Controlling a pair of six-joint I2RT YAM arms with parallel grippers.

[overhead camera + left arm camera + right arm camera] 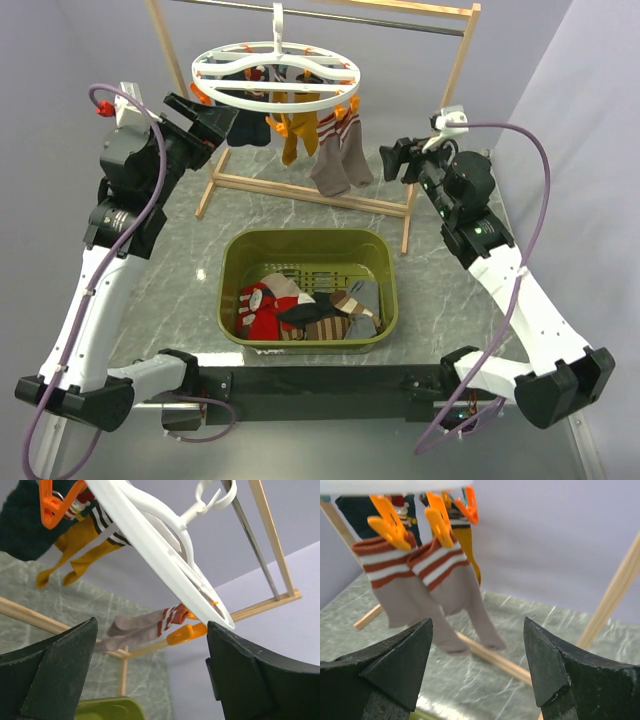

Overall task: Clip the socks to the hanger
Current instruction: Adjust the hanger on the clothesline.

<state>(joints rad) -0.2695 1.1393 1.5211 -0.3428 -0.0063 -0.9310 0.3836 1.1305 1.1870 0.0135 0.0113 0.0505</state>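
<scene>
The white ring hanger (272, 78) hangs by its hook from the rack's rod. A dark navy sock (246, 128), two mustard socks (291, 140) and two grey-taupe socks with red-and-white cuffs (338, 158) are clipped to it by orange clips. My left gripper (222, 120) is open and empty just left of the ring, next to the navy sock. My right gripper (392, 160) is open and empty right of the taupe socks (427, 587). The left wrist view shows the ring (165, 560) from the side. More socks, red (262, 308) and striped (330, 318), lie in the basket.
An olive green basket (385, 262) stands in the middle of the marble table. The wooden-framed rack (462, 55) with a metal rod stands at the back, its base bar (300, 192) across the table behind the basket.
</scene>
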